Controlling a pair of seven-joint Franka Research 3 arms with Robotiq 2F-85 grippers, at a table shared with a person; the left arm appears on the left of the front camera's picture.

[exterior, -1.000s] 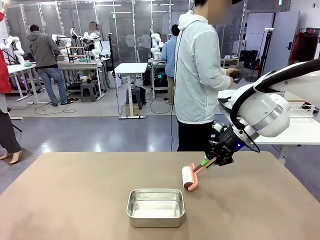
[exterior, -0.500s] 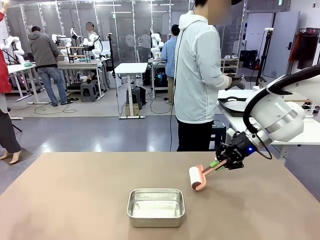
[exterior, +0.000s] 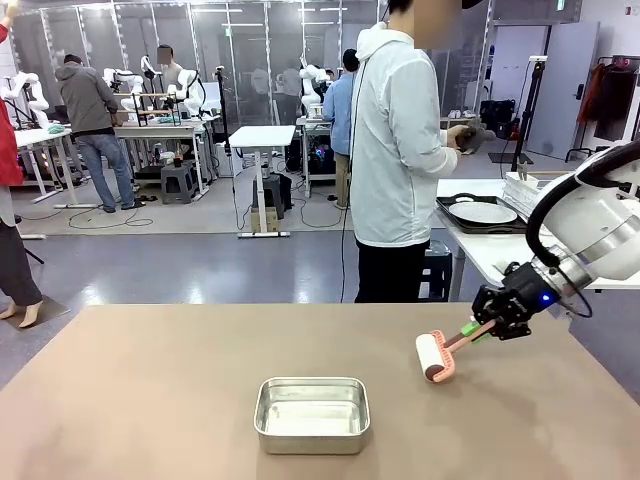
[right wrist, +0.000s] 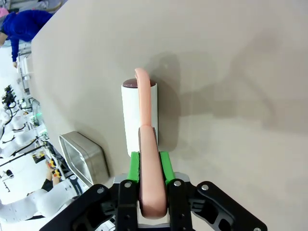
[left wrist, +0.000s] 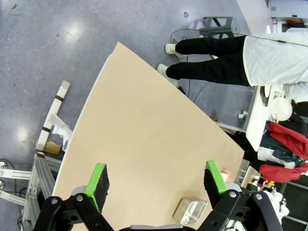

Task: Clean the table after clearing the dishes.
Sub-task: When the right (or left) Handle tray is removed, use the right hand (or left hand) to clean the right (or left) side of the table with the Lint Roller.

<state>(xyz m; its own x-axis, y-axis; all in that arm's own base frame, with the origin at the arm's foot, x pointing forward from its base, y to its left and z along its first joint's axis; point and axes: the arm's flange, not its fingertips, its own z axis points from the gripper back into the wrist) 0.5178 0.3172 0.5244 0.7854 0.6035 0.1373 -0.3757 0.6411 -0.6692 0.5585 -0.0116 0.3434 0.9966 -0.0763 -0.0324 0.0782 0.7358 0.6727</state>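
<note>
dishes off, rolling under way

the desk (exterior: 150, 400) carries no plates. a white plate (exterior: 483, 212) on a dark tray (exterior: 447, 207) sits on the white side table (exterior: 480, 250) beyond the desk's far right corner, so the clearing looks done. on the desk are a steel pan (exterior: 311, 412) near the front middle and a roller (exterior: 436, 357) to its right, well apart from it. the roller's white drum is down at the desk top, touching it as far as the right wrist view tells. the right fingers (right wrist: 135, 166) are clenched on its pink handle. the left fingers (left wrist: 98, 180) hang released, wide apart and grasping nothing, high over the desk. my reading: cleaning is in hand on the right side, while most of the top, and the patch under the pan, looks left to do. a person (exterior: 395, 150) stands at the far edge, turned toward the side table.
</note>
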